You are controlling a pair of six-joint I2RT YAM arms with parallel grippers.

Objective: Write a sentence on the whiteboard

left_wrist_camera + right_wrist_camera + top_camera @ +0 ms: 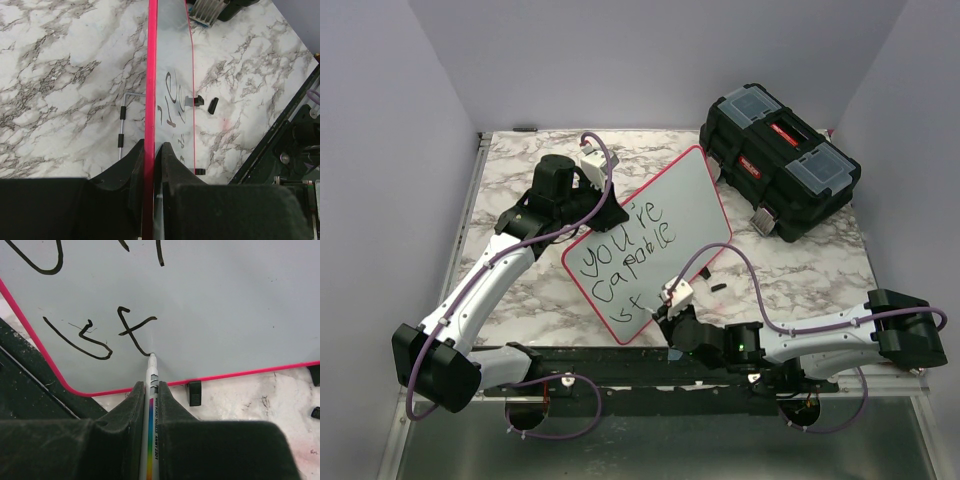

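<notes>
Right hand (pixel 151 390) is pinching a white marker (pixel 152 374) tight between its fingers, with the tip touching the whiteboard (pixel 225 305) at the foot of a "t". Left hand (pixel 149 152) is closing firmly on the whiteboard's red-pink rim along its far-left edge and holding the board tilted over the marble tabletop (pixel 800 270). The sentence (pixel 623 262) is running down the board in black marker: "you're", then "capable", then only "st" on the line nearest the right hand. A black toolbox (pixel 780 165) is sitting just beside the whiteboard's far-right corner.
</notes>
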